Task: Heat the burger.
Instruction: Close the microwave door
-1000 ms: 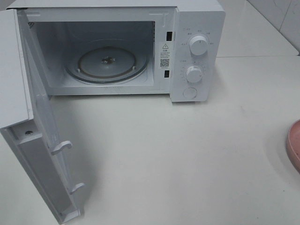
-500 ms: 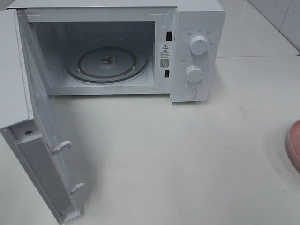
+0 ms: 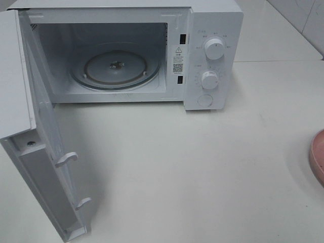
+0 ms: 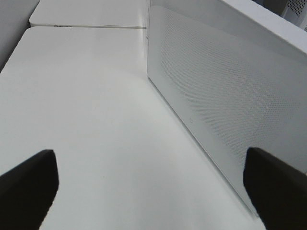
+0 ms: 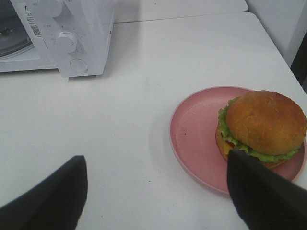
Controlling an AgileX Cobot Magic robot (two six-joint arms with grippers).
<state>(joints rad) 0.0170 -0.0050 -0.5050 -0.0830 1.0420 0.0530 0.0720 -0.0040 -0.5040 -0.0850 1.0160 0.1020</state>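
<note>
— So, where is your burger (image 5: 265,125) right now?

— You have it sitting on the pink plate (image 5: 194,139), toward the plate's far side from the microwave (image 3: 212,30). You can see it only in the right wrist view: golden-brown bun on top, green lettuce frilling out under it, a bit of yellow cheese and red at the edge. In the high view only a sliver of that plate shows, at the right edge of the white table (image 3: 202,167), and the burger itself is out of that picture.

— And your right gripper (image 5: 158,191)?

— Your right fingers (image 5: 48,196) are spread wide, holding nothing. One dark fingertip sits in front of the plate's near rim, close to the burger in that view; whether it touches the plate you cannot tell. The other fingertip hangs over bare table.

— Your left gripper (image 4: 153,191)?

— Spread wide as well, empty. You see its two dark fingers (image 4: 26,189) at either side of the left wrist view, with table between them. One of them lies next to the outer face of the microwave door (image 3: 35,162), whose dotted panel fills that side of the picture.

— How does the microwave stand?

— Your door is swung fully open to the left in the high view, its two latch hooks facing the table. Inside, the glass turntable (image 3: 115,68) lies flat with nothing on it. Two round knobs (image 3: 214,49) sit one above the other on the control panel, with a round button (image 3: 204,100) below them.

— Is the burger near the oven?

— No, you have it well apart, off to the right of the microwave.
</note>
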